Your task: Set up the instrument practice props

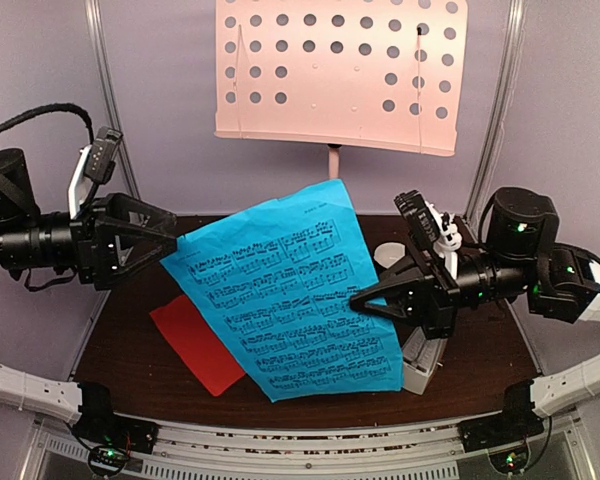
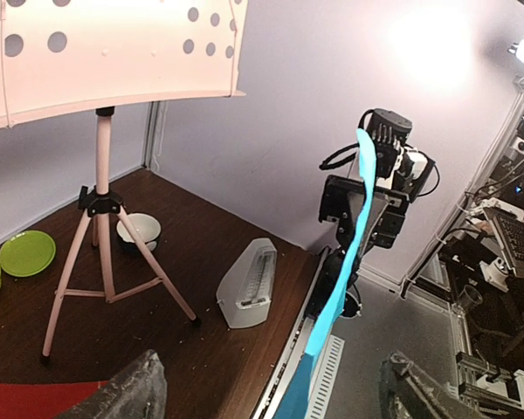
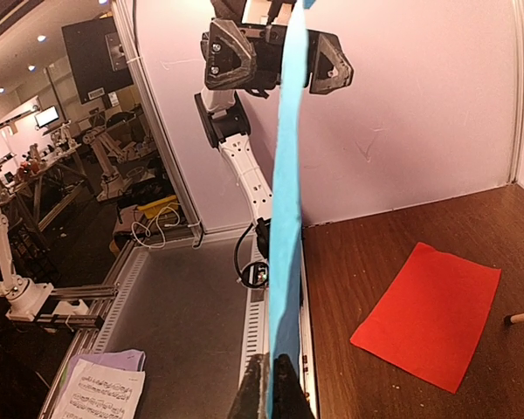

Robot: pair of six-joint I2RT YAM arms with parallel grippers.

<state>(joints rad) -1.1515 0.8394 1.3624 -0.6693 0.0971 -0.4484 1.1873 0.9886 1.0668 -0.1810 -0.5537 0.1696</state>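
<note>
Sheet status: blue sheet (image 1: 280, 290) hangs mid-air over the table centre, nearly edge-on to both wrist cameras, long axis running far-to-near with a tilt. Right gripper (image 1: 362, 300) is pinched on its right edge, the only grip. Left gripper (image 1: 173, 248) is spread wide at the sheet's left edge; in the left wrist view the paper passes between the fingers (image 2: 127, 393) without contact. Music stand (image 1: 340, 70) is far of the sheet, centre, desk facing near, post closer to the right gripper than the left. Judgement: next move closes the left gripper on the sheet's left corner. Red sheet (image 1: 195, 345) lies flat, near left. Metronome (image 2: 247, 284) stands upright, near right, below the right arm.
</note>
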